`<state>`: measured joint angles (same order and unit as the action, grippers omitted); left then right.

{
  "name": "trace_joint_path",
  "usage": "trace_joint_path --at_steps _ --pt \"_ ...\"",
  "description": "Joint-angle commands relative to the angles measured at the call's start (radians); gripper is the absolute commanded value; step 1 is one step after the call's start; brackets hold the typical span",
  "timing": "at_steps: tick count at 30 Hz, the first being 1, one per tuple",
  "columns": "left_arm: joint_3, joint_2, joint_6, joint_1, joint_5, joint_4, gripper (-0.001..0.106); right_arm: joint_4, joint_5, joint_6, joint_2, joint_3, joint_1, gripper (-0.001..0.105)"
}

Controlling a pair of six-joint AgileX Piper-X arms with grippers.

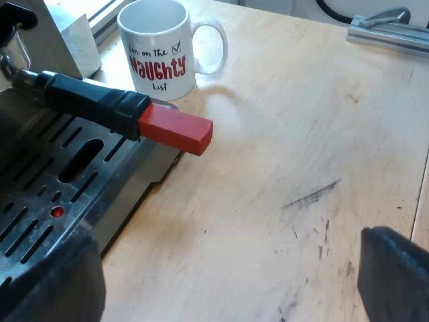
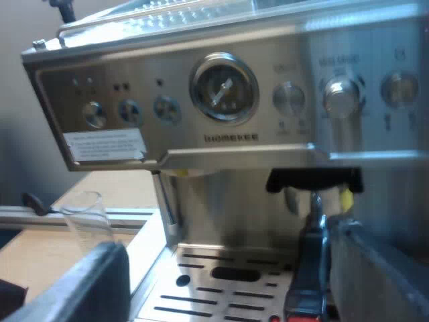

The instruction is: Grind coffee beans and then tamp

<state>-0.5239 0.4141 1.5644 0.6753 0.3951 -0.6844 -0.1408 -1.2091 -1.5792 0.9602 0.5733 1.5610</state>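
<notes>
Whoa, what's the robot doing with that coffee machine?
Nothing is being held yet. The metal holder is locked into the espresso machine, its red-tipped handle sticking out over the drip tray. The right end effector faces the machine's front, open, with the handle between its fingers. The left end effector hangs open above the wooden table, where a mug stands by the drip tray. A measuring glass stands beside the machine.
</notes>
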Motion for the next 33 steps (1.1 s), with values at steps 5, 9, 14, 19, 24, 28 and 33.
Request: trace_joint_path --at_steps 5,9,14,19,24,28,33 --pt "-0.004 -0.003 -0.004 0.004 0.005 0.008 0.078 0.431 0.123 0.217 -0.008 0.169 -0.063 0.066" --pt "-0.004 -0.003 -0.004 0.004 0.005 0.008 0.078 0.654 0.328 0.372 -0.008 0.23 -0.176 0.066" --pt "-0.004 -0.003 -0.004 0.004 0.005 0.008 0.078 0.829 0.518 0.448 -0.008 0.289 -0.322 0.066" --pt "-0.004 -0.003 -0.004 0.004 0.005 0.008 0.078 0.882 0.604 0.448 -0.008 0.32 -0.388 0.066" --pt "-0.004 -0.003 -0.004 0.004 0.005 0.008 0.078 0.885 0.663 0.459 0.006 0.32 -0.395 0.066" --pt "-0.004 -0.003 -0.004 0.004 0.005 0.008 0.078 0.885 0.691 0.484 0.05 0.32 -0.395 0.066" --pt "-0.004 -0.003 -0.007 0.004 0.005 0.008 0.078 0.887 0.709 0.484 0.117 0.352 -0.395 0.066"
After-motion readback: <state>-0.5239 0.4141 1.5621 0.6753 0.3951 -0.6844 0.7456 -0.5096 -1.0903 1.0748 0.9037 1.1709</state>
